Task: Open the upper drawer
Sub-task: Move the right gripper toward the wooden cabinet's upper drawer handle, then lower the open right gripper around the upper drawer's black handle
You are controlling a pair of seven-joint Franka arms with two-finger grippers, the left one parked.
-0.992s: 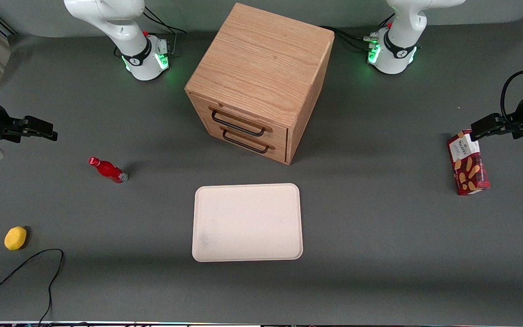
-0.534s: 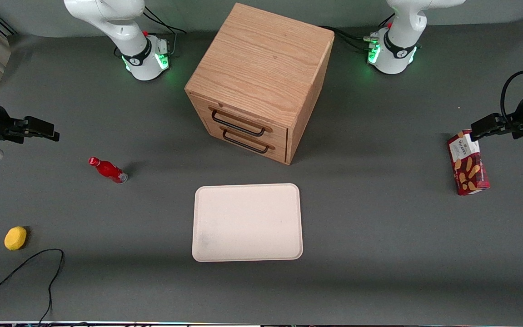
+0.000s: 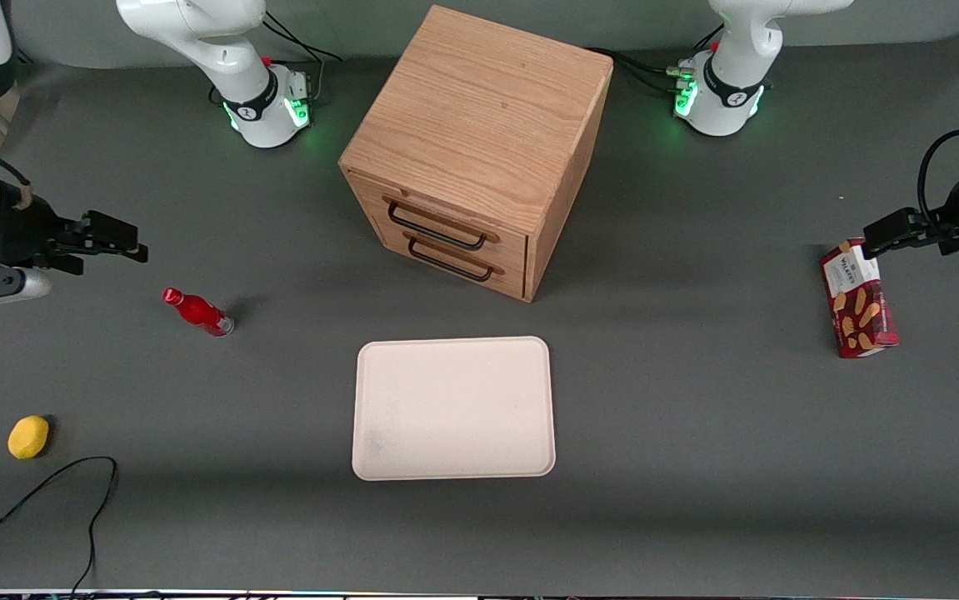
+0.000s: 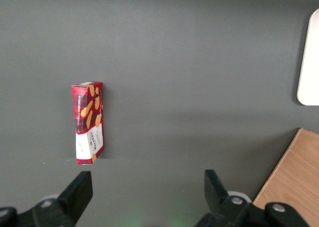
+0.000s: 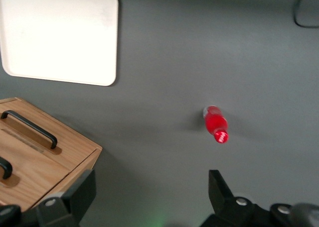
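At the middle of the grey surface [image 3: 696, 417], on the front of the wooden cabinet [image 3: 479, 108], the upper drawer [image 3: 437, 218] sits fully closed, its black wire handle [image 3: 436, 226] untouched, directly above the lower drawer [image 3: 450, 260]. Nearer the front camera lies a cream tray [image 3: 453, 408]. Well apart, toward the working arm's end, the end effector [image 3: 117, 237] hovers above the surface with its fingers spread and nothing between them. A red bottle [image 3: 197, 312] lies just beside it, and a yellow fruit [image 3: 28, 437] lies nearer the camera.
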